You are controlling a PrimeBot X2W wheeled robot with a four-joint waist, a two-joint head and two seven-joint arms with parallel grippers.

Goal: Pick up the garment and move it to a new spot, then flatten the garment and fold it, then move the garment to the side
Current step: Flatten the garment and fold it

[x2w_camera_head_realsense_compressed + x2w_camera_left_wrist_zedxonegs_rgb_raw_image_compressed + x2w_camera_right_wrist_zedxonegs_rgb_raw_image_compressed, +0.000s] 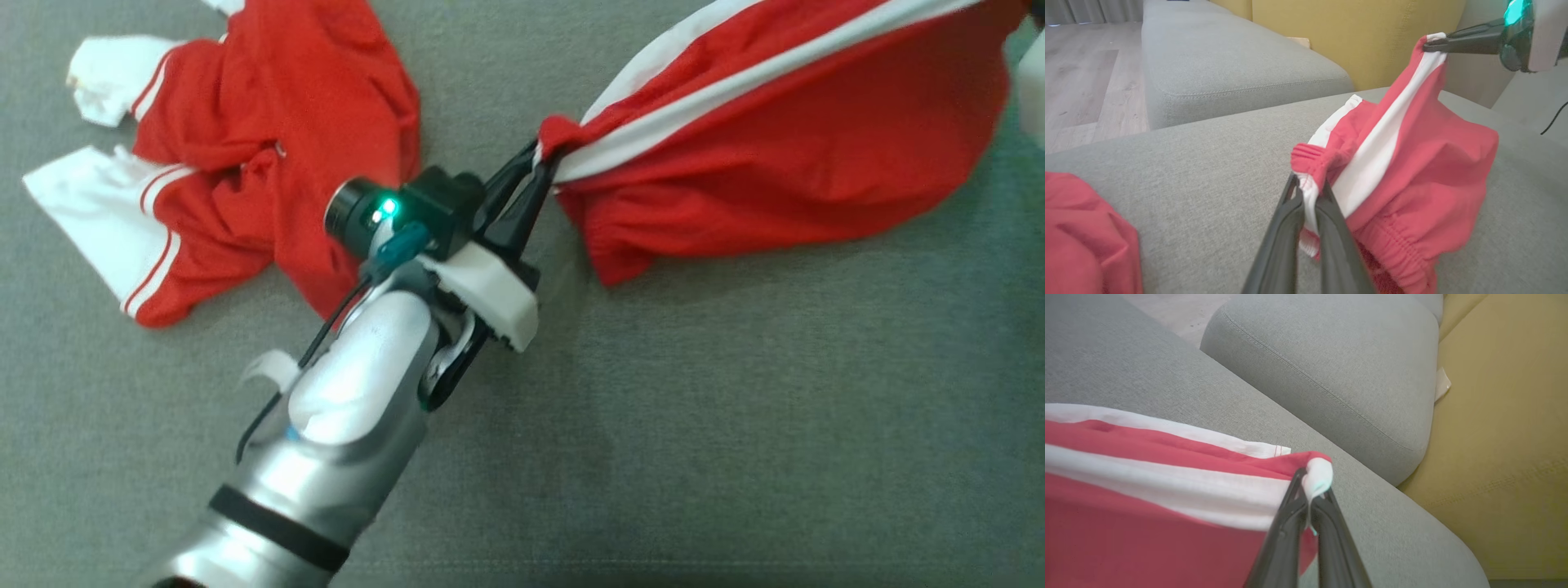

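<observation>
Head view: the left gripper reaches up from the lower left on its silver arm. Its two dark fingers are pinched tight on a bunched red corner of the shorts. From that pinch the shorts spread away to the upper right as a wide red sheet with two white stripes, over the grey seat cushion. A second piece of clothing, a crumpled red shirt with white sleeves, lies on the same cushion to the left of the gripper, apart from the shorts.

In the left wrist view, the left gripper has the gathered elastic waistband squeezed between its fingertips, with red cloth puffing out just above them. The right gripper comes in from the upper right and clamps another corner higher up. The shorts hang stretched between the two grippers, with the white stripe running from one to the other. The lower folds sag toward the cushion; whether they touch it I cannot tell. Behind them are a yellow backrest, a second grey cushion and a wooden floor.

In the right wrist view, the right gripper is closed on a white edge of the shorts, which stretch away to its left.
</observation>
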